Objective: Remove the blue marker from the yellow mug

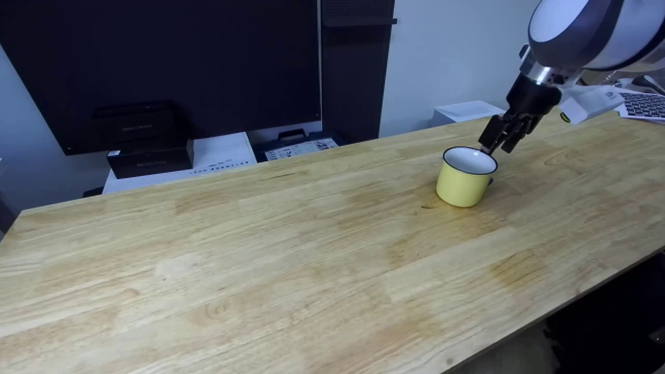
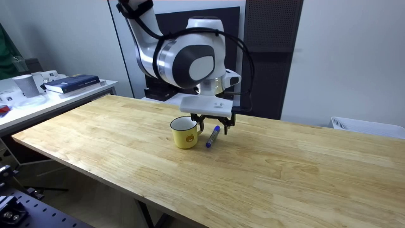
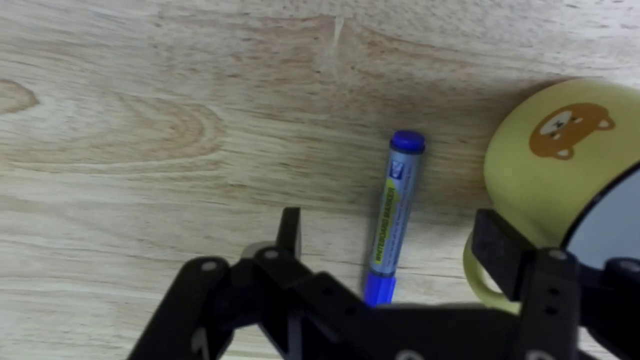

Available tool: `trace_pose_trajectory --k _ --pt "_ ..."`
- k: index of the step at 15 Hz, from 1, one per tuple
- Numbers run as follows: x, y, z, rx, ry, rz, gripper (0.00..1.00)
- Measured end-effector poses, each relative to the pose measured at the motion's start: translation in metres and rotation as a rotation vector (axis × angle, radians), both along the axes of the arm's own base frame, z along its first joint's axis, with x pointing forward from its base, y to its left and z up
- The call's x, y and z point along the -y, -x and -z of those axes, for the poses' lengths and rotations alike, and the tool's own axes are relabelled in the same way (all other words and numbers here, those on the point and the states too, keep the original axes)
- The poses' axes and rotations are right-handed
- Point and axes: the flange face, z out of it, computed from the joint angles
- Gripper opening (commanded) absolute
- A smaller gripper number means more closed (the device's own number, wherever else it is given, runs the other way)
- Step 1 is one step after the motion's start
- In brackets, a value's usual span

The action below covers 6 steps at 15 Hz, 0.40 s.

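The yellow mug (image 1: 461, 184) stands upright on the wooden table, also seen in an exterior view (image 2: 186, 137) with its handle toward the marker. Its pale inside shows no marker in the exterior views. The blue marker (image 2: 213, 136) lies on the table beside the handle, apart from the mug. The wrist view shows the marker (image 3: 392, 215) with blue ends and a label, beside the mug (image 3: 545, 185). My gripper (image 3: 386, 215) is open and empty above, one finger on each side of the marker. The right finger overlaps the mug's handle in the wrist view. The gripper (image 1: 497, 149) is close behind the mug's rim in an exterior view.
The wooden table (image 2: 284, 177) has a front edge. A laptop (image 1: 643, 105) sits at the far right in an exterior view. A white side table with a book (image 2: 71, 84) and a grey cup (image 2: 27, 86) stands at left. A white tray (image 2: 367, 126) is behind the table.
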Motion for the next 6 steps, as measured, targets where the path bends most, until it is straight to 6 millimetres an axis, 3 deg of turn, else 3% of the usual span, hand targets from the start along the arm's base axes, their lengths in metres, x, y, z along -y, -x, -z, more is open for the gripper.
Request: trace_pose_trajectory --k 3,6 --pt "0.004 0.007 -0.024 -0.014 -0.006 0.103 1.0" --pt "-0.008 0.015 -0.06 -0.034 -0.03 0.164 1.0"
